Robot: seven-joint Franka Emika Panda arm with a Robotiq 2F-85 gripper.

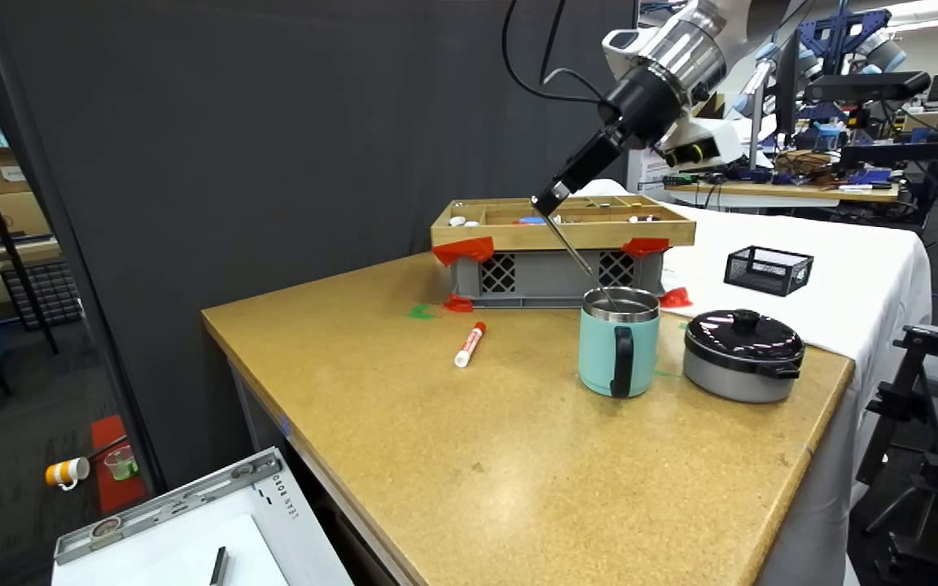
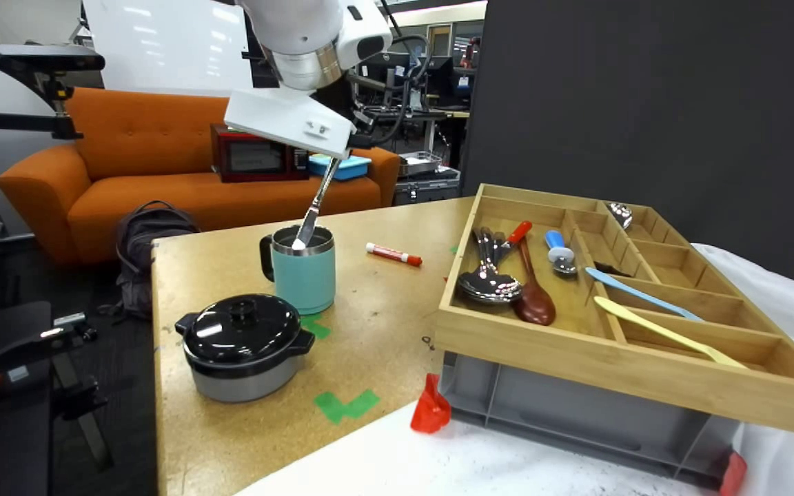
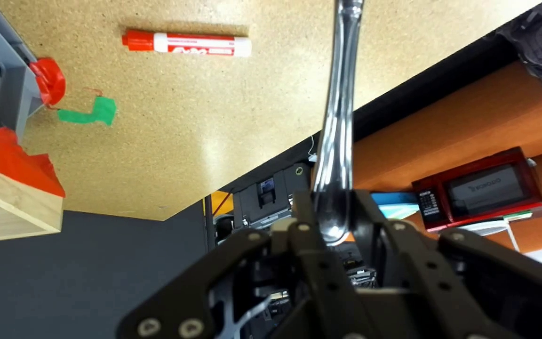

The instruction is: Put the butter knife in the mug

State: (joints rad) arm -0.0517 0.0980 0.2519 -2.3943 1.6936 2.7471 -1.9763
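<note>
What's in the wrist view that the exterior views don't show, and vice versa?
Only the wrist view shows the rounded handle end of the butter knife, gripped by the pincer.

Only the exterior views show the mug, the blade reaching into it, and the lidded pot.

All share part of the butter knife, the red-and-white marker, wooden tray, grey crate and red tape.

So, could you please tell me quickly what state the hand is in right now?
Hand: closed, holding the butter knife by its handle, blade end inside the mug's mouth.
</note>
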